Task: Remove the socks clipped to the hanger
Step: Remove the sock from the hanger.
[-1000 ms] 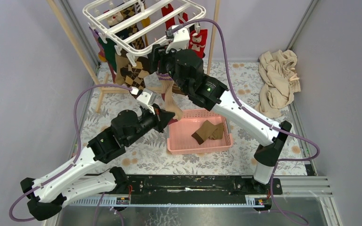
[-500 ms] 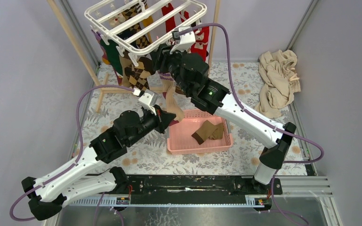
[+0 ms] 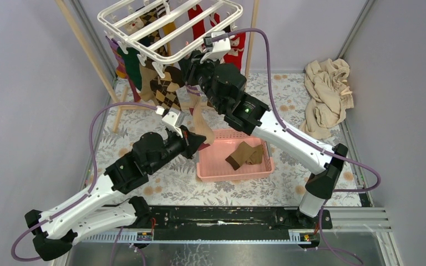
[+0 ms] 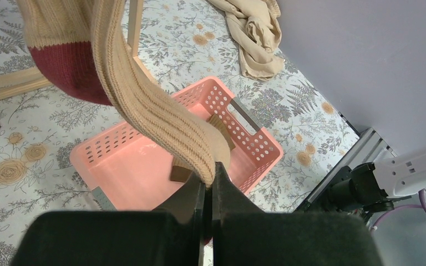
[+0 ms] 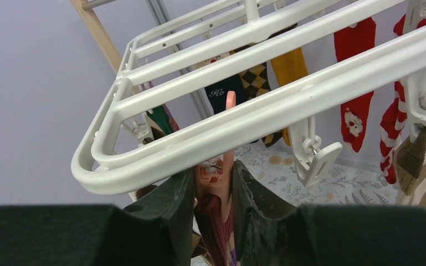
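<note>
The white hanger hangs at the back with several socks clipped to it: argyle, green and red. A beige ribbed sock with maroon patches hangs from the hanger's front bar. My left gripper is shut on its lower end, just above the pink basket. Right under that bar, my right gripper has its jaws pressed on both sides of the pink clip that holds the sock's maroon top.
The pink basket sits mid-table with brown socks inside. A beige cloth pile lies at the right. Slanted wooden poles stand by the hanger. An empty white clip dangles right of my right fingers.
The right gripper's jaws have narrowed onto the pink clip and the arm has edged up under the hanger. The left gripper has kept its hold and stayed roughly in place.
</note>
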`<state>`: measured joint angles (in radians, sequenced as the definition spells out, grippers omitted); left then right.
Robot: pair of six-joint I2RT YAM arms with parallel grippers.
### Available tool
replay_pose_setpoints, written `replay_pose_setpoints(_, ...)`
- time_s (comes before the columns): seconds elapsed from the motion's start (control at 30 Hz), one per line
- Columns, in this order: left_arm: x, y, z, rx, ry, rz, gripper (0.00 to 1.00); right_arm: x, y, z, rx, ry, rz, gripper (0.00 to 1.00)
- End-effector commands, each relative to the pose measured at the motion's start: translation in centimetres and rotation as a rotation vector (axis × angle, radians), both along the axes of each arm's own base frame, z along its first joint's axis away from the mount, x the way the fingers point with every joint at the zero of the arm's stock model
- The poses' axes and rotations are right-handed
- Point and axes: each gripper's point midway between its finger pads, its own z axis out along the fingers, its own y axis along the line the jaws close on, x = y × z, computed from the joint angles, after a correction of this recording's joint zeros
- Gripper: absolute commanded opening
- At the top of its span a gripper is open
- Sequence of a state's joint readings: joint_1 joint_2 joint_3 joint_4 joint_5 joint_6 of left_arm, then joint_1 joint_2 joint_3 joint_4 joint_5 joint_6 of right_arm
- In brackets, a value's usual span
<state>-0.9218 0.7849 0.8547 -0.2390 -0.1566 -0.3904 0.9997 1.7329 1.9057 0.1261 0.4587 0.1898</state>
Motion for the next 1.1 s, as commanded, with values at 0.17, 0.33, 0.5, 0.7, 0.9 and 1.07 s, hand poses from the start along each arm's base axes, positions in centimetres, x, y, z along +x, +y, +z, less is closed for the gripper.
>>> replay_pose_setpoints(0.17,-0.6,-0.2,-0.9,-0.05,0.024,-0.023,0.0,-0.9,-1.0,2.7,0.077,-0.049,-0.003,0.2)
replay_pose_setpoints(0.33,-1.4,-0.7,-2.5,-0.062,0.068,-0.059,0.0,-0.9,-1.0,2.7,0.074,-0.049,-0.004,0.2)
replay_pose_setpoints(0.5,-2.3,-0.9,-4.1,-0.076,0.115,-0.091,0.0,-0.8,-1.2,2.8,0.07,-0.052,-0.012,0.21)
replay_pose_setpoints(0.7,-3.2,-1.9,-5.1,-0.072,0.151,-0.148,0.0,-0.6,-1.2,2.6,0.066,-0.049,-0.017,0.2)
replay_pose_setpoints(0.9,-3.9,-2.0,-5.6,-0.076,0.165,-0.164,0.0,-0.5,-1.3,2.6,0.055,-0.049,-0.027,0.47)
replay_pose_setpoints(1.07,-3.8,-2.2,-4.9,-0.071,0.154,-0.171,0.0,-0.3,-1.4,2.4,0.059,-0.047,-0.04,0.53)
